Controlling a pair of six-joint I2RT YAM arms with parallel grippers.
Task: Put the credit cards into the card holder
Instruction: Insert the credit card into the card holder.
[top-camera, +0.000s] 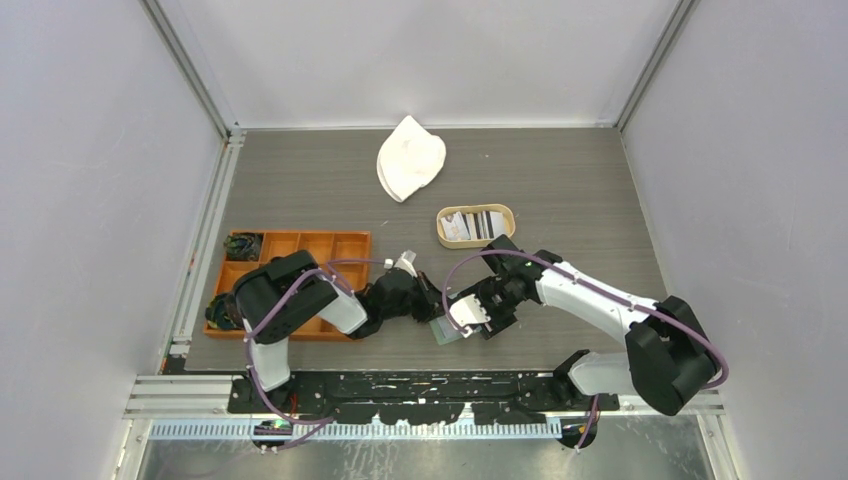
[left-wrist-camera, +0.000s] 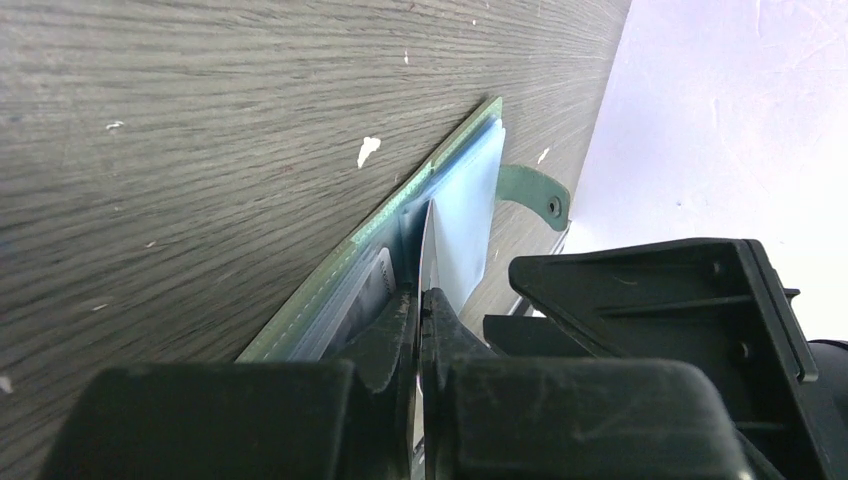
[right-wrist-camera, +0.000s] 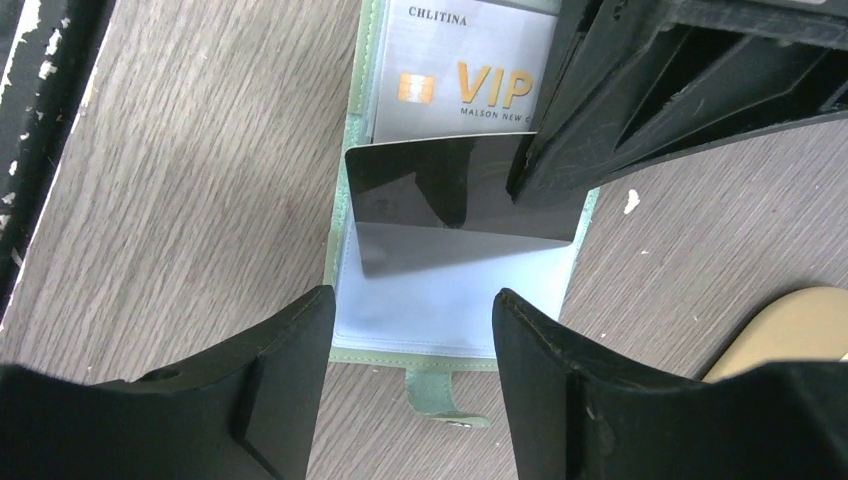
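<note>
The sage-green card holder lies open on the table, snap tab toward my right gripper; it also shows in the top view. A silver VIP card sits in its far clear pocket. My left gripper is shut on a black credit card, holding it on edge with its lower edge at the near clear pocket. In the left wrist view the card shows edge-on. My right gripper is open and empty, its jaws standing either side of the holder's near edge.
An oval tan wooden tray with more cards stands behind the grippers. An orange compartmented tray is at the left. A white cloth lies at the back. The table's front edge is just below the holder.
</note>
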